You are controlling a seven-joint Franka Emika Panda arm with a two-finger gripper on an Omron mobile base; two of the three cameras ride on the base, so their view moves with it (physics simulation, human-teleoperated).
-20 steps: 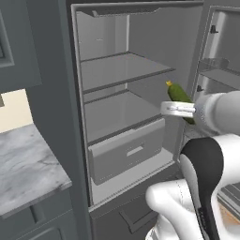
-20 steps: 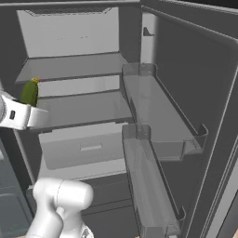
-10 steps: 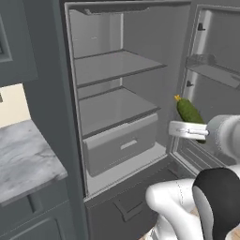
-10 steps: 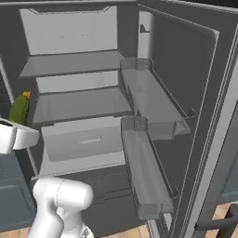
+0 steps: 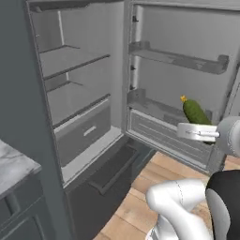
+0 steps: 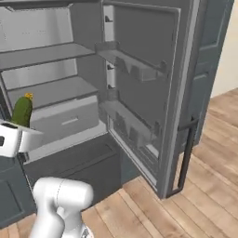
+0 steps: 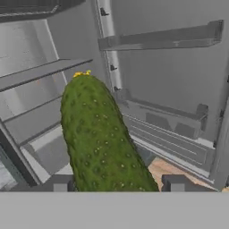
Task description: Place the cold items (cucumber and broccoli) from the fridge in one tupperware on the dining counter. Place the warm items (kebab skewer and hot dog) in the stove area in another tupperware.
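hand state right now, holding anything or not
Hand: closed on the cucumber, which sticks out between its two fingertips, in front of the open fridge.

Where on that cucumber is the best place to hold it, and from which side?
Grip the cucumber across its thick lower body, coming from the side; it is long and rounded, so fingers on opposite flanks suit. The gripper holds it so.

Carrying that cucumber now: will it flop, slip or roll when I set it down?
The cucumber stands straight out of the gripper, so probably stiff. Its round, bumpy skin may twist between the fingers. Laid down, it would likely roll.
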